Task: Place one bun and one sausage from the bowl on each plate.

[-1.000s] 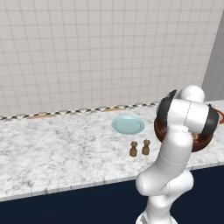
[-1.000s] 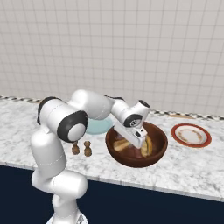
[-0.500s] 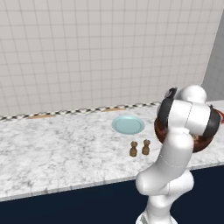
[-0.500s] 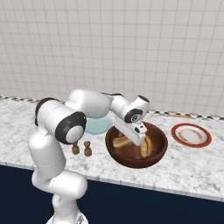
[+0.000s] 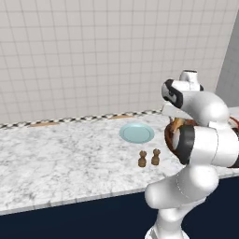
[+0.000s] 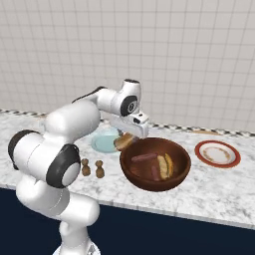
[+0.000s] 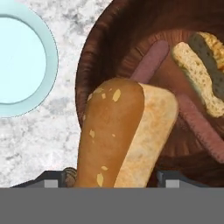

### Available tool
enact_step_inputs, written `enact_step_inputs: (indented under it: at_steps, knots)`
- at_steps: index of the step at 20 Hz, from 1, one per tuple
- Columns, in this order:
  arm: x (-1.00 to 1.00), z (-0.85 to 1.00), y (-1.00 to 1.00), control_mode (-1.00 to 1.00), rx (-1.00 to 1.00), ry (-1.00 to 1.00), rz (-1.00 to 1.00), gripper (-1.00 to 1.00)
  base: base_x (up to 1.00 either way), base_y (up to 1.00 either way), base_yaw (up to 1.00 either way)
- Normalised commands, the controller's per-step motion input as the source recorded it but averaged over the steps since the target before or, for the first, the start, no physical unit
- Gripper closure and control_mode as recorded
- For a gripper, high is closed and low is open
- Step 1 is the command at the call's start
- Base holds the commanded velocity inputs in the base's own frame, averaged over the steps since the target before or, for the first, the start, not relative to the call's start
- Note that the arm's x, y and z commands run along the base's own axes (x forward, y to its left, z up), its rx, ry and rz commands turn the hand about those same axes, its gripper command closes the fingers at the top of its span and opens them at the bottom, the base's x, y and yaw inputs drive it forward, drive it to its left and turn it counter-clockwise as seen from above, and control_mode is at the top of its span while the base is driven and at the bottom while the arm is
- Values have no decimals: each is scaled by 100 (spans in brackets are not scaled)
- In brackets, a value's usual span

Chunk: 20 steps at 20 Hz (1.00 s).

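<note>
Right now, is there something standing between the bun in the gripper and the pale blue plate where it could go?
Nothing visible does. The gripper holds the bun above the bowl's left rim, and the pale blue plate lies just beside it on bare counter. The two shakers stand nearer the counter's front edge, off that path.

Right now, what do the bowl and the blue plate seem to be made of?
The bowl looks like dark brown wood with a dull finish: fine ring lines run along its wall. The blue plate looks like glazed ceramic, plain pale blue and smooth, though plastic is possible too.
</note>
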Motion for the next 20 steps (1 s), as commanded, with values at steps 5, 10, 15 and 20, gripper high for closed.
enact_step_inputs:
  at_steps: [5, 10, 15, 20]
  knots:
    - [18, 47, 100, -100, -18, -19, 41, 100, 0, 0, 0]
    - [81, -6, 100, -100, -6, -6, 33, 100, 0, 0, 0]
    - [95, -36, 98, -100, -2, 25, 25, 100, 0, 0, 0]
    - [70, -62, 25, -100, 0, 11, 14, 100, 0, 0, 0]
